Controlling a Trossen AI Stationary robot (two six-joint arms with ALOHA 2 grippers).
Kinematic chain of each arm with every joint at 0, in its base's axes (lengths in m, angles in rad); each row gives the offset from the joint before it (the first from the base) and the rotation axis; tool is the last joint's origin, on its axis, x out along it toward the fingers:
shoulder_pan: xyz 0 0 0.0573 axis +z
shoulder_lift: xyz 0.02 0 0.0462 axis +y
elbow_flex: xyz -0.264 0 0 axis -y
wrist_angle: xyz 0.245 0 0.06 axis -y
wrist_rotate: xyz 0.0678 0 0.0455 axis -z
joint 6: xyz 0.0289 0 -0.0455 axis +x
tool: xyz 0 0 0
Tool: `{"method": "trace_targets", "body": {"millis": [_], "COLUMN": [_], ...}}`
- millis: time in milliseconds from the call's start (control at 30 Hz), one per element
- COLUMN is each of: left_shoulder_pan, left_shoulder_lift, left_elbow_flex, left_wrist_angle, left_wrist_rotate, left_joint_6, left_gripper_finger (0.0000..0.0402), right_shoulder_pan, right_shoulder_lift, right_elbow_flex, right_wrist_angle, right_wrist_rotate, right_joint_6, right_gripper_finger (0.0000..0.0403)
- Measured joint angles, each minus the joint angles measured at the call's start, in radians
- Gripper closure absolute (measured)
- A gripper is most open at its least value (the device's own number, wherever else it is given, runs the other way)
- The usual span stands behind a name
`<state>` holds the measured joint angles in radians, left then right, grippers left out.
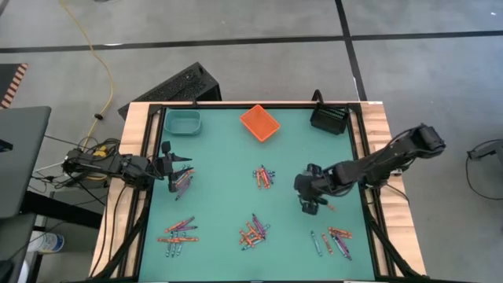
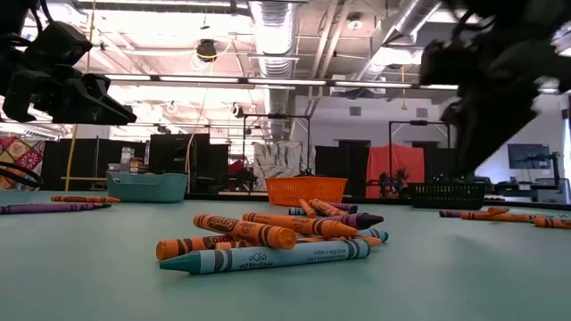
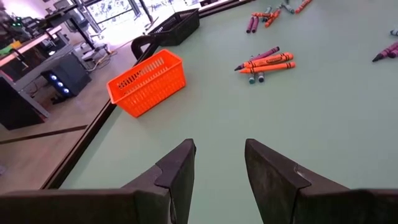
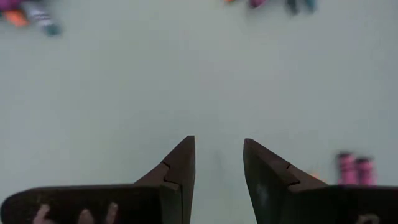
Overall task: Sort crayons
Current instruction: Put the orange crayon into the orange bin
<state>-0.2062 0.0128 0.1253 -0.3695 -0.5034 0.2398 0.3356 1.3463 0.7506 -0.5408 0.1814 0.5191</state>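
Three small bins stand along the far edge of the green table (image 1: pixel 220 189): a teal plastic tub (image 1: pixel 182 122) at the left, an orange mesh basket (image 1: pixel 260 123) in the middle, turned askew, and a black mesh basket (image 1: pixel 329 119) at the right; no contents can be made out in any of them. The thin wax crayons (image 1: pixel 264 177), orange-red, blue-grey and purple-pink, lie loose on the table in several small heaps. Left gripper (image 1: pixel 170 167): above the table's left side, beside one heap, fingers (image 3: pixel 177 171) apart, holding nothing. Right gripper (image 1: pixel 309 206): over bare table right of centre, fingers (image 4: pixel 180 163) apart, empty.
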Motion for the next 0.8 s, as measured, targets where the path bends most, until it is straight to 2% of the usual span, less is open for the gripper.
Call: {"method": "trace_targets", "body": {"millis": [333,467,600,800], "left_shoulder_pan": [0.0,0.0,0.0,0.0], "left_shoulder_lift": [0.0,0.0,0.0,0.0], "left_elbow_flex": [0.0,0.0,0.0,0.0], "left_wrist_angle": [0.0,0.0,0.0,0.0], "left_wrist_rotate": [0.0,0.0,0.0,0.0], "left_joint_6": [0.0,0.0,0.0,0.0], "left_gripper_finger": [0.0269,0.0269,0.0269,0.0269], "right_shoulder_pan": [0.286,0.36,0.396,0.388], "right_shoulder_lift": [-0.017,-0.005,0.022,0.076], "right_elbow_flex": [0.0,0.0,-0.002,-0.032], "right_wrist_angle": [-0.253,-0.352,-0.402,-0.374], "right_wrist_rotate": [-0.001,-0.001,0.003,0.002], "right_joint_6": [0.467,0.626,0.705,0.722], "right_gripper_finger": [0.0274,0.0274,0.0274,0.0274]}}
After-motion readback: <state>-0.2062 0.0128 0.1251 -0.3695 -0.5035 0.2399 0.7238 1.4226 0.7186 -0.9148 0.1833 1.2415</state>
